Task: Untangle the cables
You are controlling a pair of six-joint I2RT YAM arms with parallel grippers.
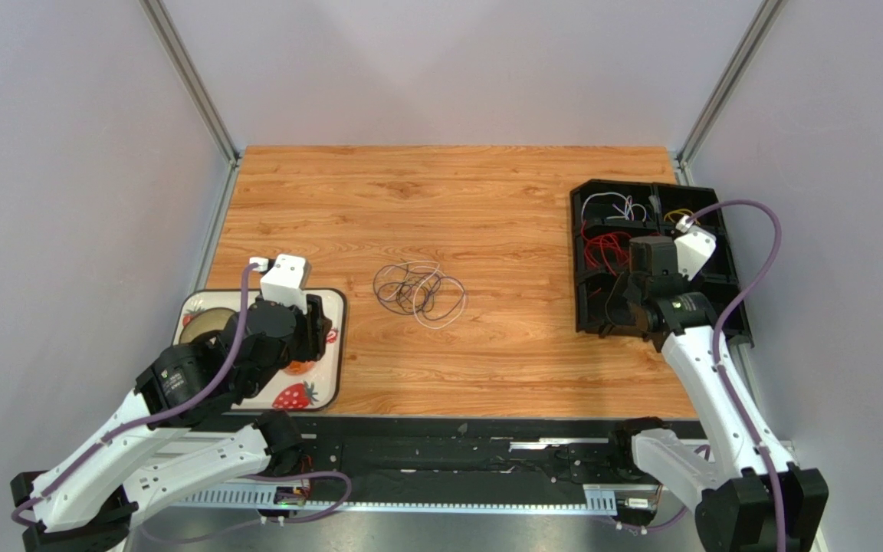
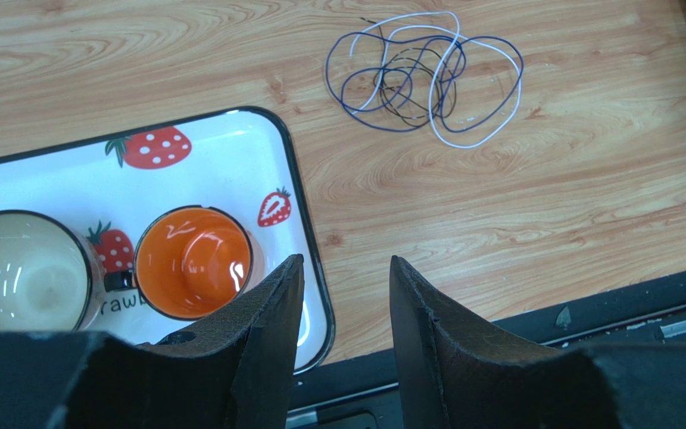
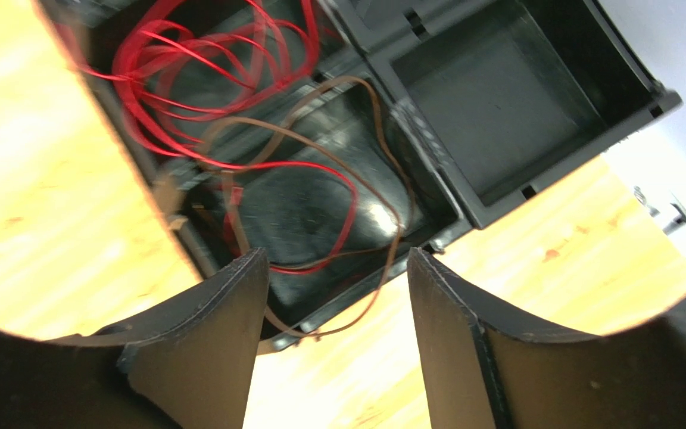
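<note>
A tangle of thin cables [image 1: 417, 291] in blue, white and dark colours lies on the wooden table near its middle; in the left wrist view the cables [image 2: 423, 80] sit well beyond the fingers. My left gripper [image 1: 320, 331] [image 2: 347, 268] hangs open and empty over the right edge of a strawberry tray. My right gripper [image 1: 619, 313] [image 3: 338, 259] is open over the near corner of a black compartment box [image 1: 588, 207]. Below it a brown cable [image 3: 382, 179] lies in a compartment, one loop hanging over the rim, beside a red cable [image 3: 194, 71]. Nothing is gripped.
The white strawberry tray [image 2: 297, 170] at the near left holds an orange cup [image 2: 193, 261] and a beige cup [image 2: 20, 268]. The black box [image 3: 499, 89] at the right also holds white and yellow wires in its far compartments. A black rail [image 1: 469, 437] runs along the near edge.
</note>
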